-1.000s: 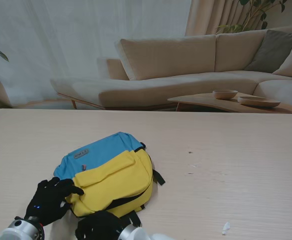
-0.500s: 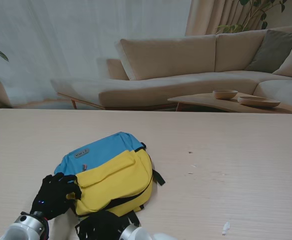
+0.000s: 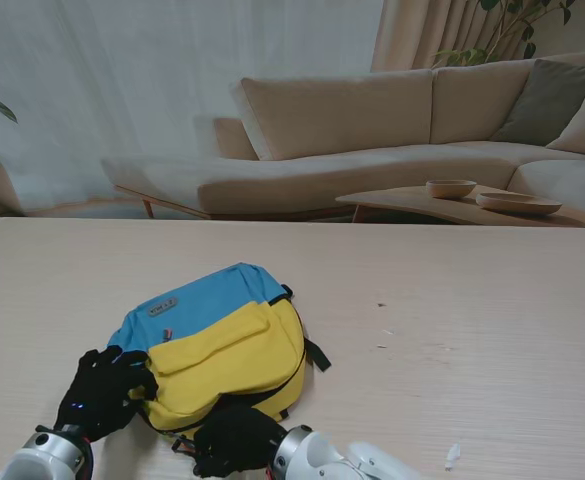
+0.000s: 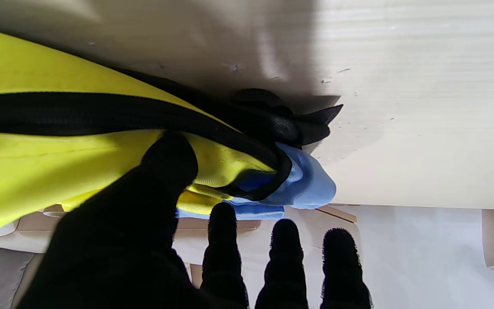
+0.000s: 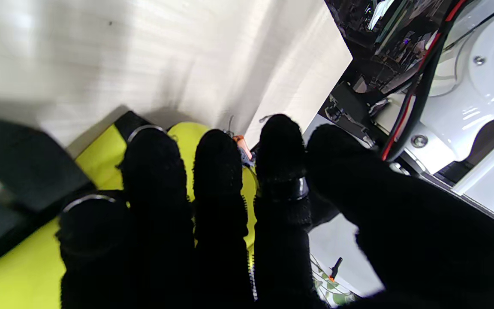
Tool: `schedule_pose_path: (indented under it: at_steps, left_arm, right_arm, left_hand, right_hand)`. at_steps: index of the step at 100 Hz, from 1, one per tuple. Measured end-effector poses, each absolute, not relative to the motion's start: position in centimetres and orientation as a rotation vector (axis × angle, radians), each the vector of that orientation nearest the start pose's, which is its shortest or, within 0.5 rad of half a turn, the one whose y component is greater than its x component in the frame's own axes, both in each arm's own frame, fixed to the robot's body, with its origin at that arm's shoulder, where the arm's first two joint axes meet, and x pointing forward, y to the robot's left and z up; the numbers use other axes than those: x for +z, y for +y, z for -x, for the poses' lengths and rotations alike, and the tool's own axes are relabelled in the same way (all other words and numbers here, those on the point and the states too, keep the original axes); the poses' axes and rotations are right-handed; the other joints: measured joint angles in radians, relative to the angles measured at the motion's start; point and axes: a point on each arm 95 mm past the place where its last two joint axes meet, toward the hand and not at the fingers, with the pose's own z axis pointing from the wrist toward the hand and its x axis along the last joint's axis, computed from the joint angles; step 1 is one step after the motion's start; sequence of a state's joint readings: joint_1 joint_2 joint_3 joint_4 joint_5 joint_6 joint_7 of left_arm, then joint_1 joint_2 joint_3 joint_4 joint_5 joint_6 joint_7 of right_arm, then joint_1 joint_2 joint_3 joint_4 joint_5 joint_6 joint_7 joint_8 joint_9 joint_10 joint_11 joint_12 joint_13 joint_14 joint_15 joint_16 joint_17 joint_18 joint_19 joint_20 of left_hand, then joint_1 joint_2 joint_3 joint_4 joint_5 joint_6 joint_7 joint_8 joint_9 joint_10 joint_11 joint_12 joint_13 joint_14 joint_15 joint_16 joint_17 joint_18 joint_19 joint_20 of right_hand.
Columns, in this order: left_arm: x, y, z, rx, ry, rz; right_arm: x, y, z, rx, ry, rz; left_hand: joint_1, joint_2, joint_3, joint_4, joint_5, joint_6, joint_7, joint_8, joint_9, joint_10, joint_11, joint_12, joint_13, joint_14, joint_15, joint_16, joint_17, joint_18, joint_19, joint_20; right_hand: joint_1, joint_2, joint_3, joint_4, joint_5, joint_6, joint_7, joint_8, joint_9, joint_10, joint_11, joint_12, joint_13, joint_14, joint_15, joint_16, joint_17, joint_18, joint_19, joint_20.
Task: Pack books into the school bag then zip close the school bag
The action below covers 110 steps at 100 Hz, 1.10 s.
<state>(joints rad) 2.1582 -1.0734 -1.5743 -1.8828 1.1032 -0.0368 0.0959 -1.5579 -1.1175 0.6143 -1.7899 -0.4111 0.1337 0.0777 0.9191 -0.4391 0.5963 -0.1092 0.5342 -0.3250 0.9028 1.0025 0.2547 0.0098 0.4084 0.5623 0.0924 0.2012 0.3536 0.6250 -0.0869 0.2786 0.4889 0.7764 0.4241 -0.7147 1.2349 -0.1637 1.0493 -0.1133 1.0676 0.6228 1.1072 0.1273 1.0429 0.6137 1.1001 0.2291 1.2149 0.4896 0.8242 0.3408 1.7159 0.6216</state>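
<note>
Stand view, left to right: left hand point(image 3: 107, 392) presses the bag point(image 3: 222, 345) at its near-left corner, thumb on yellow fabric, fingers spread, gripping nothing. Right hand point(image 3: 237, 438) sits on the bag's near edge; grip: cannot tell. Bag lies flat on the desk point(image 3: 472, 330), left of centre. No books visible, so likely zipping stage; next needs the zipper pull drawn along the zip. Sofa point(image 3: 372, 130) behind.

1. the left hand point(image 3: 105, 390) sits at the lower left of the frame, black-gloved, its thumb point(image 4: 161, 171) pressed against the bag and the other fingers point(image 4: 223, 240) stretched out straight and apart.
2. the right hand point(image 3: 234, 438) lies at the bottom centre, fingers point(image 5: 217, 171) side by side and curled down, its white wrist point(image 3: 317, 455) running toward the lower right.
</note>
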Motion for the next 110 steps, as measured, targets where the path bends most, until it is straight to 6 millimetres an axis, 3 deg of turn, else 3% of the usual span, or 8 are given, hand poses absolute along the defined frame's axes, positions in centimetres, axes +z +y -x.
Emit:
schedule_pose_path:
  at_steps: [11,44,110]
  left_arm:
    - [-35.0,8.4,-25.9,-1.245,1.489,1.293]
    - [-34.8,8.6,-25.8,-1.228,1.484,1.289]
    - [-34.6,10.9,-25.9,-1.187,1.439,1.277]
  right_arm:
    - [-35.0,19.9,-25.1,1.97,1.913,-1.816]
    - [-33.9,15.9,-26.6,2.016,1.891,-1.758]
    - [-33.8,7.2,-33.0,1.898,1.666,-1.792]
  left_hand:
    - [0.0,0.003,0.0,0.0,0.0,-0.007,0.0,0.009,0.0,-0.001,0.009,0.0,0.0,0.0,0.0,0.0,0.0,0.0,0.0,0.0]
    - [-0.001,0.005,0.0,0.0,0.0,-0.009,-0.001,0.012,0.0,-0.001,0.011,0.001,0.0,0.0,0.0,0.0,0.0,-0.001,-0.001,0.001]
    - [0.002,0.005,0.003,0.0,0.0,-0.038,-0.001,0.038,0.014,-0.001,0.017,0.002,0.0,0.0,0.0,0.0,0.0,-0.003,-0.001,0.011]
  right_hand:
    - [0.0,0.02,0.0,0.001,0.023,0.009,-0.003,0.036,0.012,0.003,0.001,0.011,0.011,0.0,0.012,0.0,0.01,0.006,0.009,-0.004]
    - [-0.007,0.034,-0.001,0.012,0.038,0.01,-0.016,0.05,0.02,0.005,0.001,0.013,0.014,0.0,0.013,-0.001,0.019,0.006,0.01,-0.006]
    - [-0.01,0.045,-0.022,0.009,0.053,-0.018,-0.033,0.091,0.02,0.005,0.001,0.033,0.01,0.0,0.012,-0.003,-0.015,0.006,0.01,-0.016]
